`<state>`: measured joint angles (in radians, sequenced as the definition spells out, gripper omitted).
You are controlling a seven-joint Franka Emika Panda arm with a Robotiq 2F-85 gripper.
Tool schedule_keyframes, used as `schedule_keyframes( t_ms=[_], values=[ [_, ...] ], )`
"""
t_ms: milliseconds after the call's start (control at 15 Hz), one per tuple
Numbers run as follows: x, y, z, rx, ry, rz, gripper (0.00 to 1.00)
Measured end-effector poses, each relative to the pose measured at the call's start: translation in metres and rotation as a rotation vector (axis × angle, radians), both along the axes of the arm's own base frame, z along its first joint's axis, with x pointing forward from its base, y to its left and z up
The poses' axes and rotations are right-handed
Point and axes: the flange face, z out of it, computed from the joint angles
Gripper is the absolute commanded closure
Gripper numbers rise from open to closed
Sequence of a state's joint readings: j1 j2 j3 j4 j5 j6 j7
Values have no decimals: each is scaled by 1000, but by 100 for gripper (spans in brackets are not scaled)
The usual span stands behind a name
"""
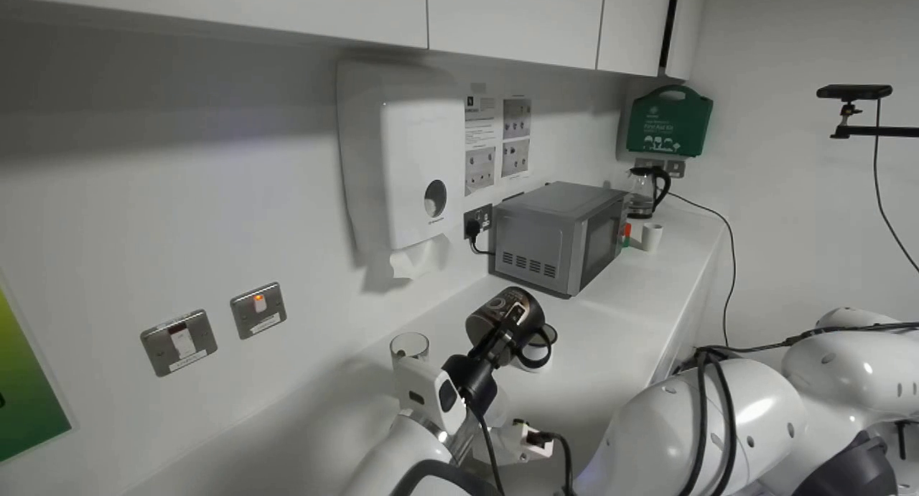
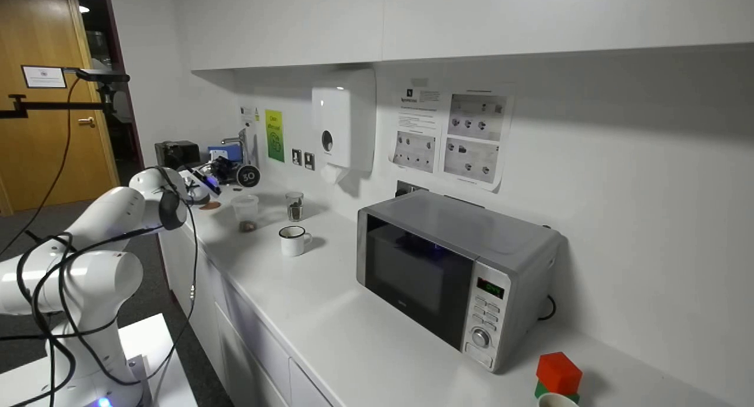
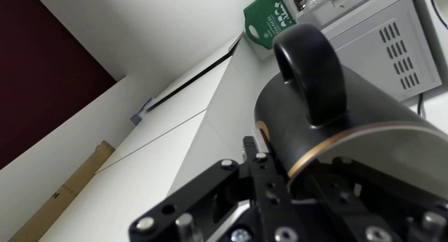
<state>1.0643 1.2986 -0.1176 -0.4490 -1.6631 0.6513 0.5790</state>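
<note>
A black mug (image 3: 301,133) with a gold-brown rim band hangs above the counter, turned on its side. My gripper (image 3: 280,158) is shut on the mug's wall: the left finger (image 3: 260,144) lies along the outside, while the other reaches into the mouth and is partly hidden. The handle points up in the wrist view. In an exterior view the mug (image 1: 528,309) is held over the counter, its handle at lower right, with the gripper (image 1: 511,324) across it. Another exterior view shows the mug's round base (image 2: 248,175) marked "30" beside the gripper (image 2: 224,170).
On the counter (image 2: 306,289) stand a white enamel mug (image 2: 292,242), a glass (image 2: 294,204) with dark contents and a clear tub (image 2: 245,209). A grey microwave (image 2: 424,265) stands against the wall to the right of the dispenser (image 2: 344,121). Cupboards (image 1: 513,15) overhang the counter.
</note>
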Motion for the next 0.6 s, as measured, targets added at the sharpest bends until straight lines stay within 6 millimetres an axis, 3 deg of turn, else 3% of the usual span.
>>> schedule_keyframes(
  t_ms=[400, 600],
  values=[
    [15, -11, 9, 147, 34, 28, 98],
    [25, -17, 1, 206, 37, 42, 98]
  ],
)
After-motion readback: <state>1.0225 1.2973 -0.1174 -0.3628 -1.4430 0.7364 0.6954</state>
